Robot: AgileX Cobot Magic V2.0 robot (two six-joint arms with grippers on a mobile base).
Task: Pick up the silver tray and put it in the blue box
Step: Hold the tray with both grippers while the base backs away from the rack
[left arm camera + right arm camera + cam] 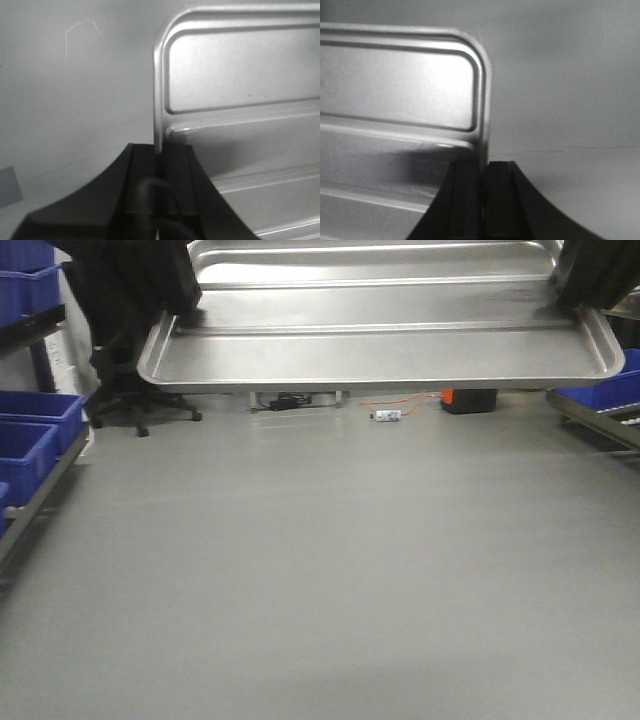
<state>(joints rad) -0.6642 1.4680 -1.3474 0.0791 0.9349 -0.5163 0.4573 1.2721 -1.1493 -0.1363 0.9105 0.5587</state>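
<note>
Two tools, tray edges (floor below)

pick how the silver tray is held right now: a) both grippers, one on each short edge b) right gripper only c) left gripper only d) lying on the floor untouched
a: the left gripper is clamped on the rim at one short edge of the silver tray and the right gripper on the opposite one, with the tray held clear of the floor.
</note>
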